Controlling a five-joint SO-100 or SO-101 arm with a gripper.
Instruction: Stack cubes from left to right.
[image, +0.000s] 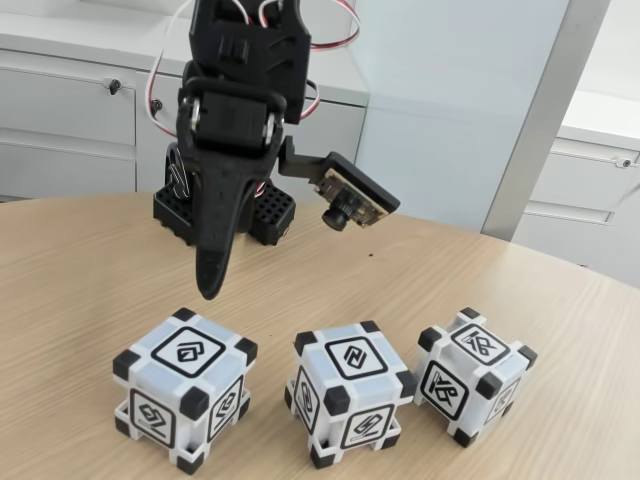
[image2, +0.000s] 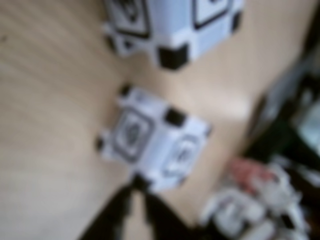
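In the fixed view three cubes sit in a near row on the table (image: 80, 260), left cube (image: 184, 388), middle cube (image: 349, 392) and right cube (image: 473, 373), none stacked, so all stacking remains. The gripper (image: 209, 285) hangs above the left cube, fingers together and empty. In the blurred wrist view the gripper (image2: 137, 192) points at one cube (image2: 150, 145), another beyond it; no containers appear.

An office: round wooden table (image: 90, 270) with grey lockable drawer cabinets (image: 70, 125) behind.
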